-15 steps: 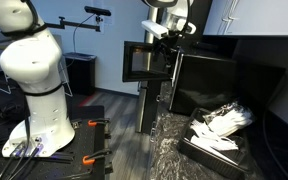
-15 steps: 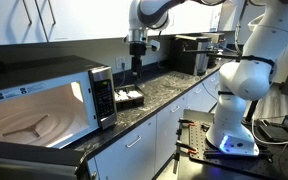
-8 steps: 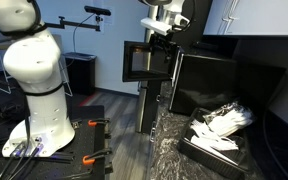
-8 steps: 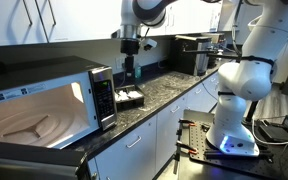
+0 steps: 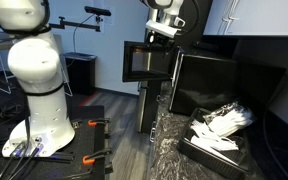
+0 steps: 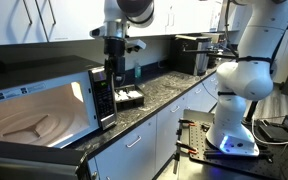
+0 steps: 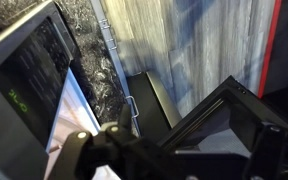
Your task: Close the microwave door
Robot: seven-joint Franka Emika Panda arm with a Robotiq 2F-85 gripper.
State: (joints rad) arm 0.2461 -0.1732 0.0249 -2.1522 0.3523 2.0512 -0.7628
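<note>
Microwave door [image 5: 144,62] stands wide open, swung out past counter's front edge. Microwave [image 6: 46,100] sits at counter [image 6: 174,88] end, against back edge. Your pincer [image 6: 113,68] hovers above control-panel corner, fingers spread wide in wrist view, nothing held, not touching door.

Risks:
- Descend here and you clip housing top or keypad.
- Swing low and arm may catch tray [image 6: 130,98] just beside microwave.
- Push near hinge and door barely moves.
- Shove free edge hard and door slams, jolting microwave toward back edge.

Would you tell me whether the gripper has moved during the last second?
Yes; in an exterior view the gripper has shifted sideways toward the microwave.
</note>
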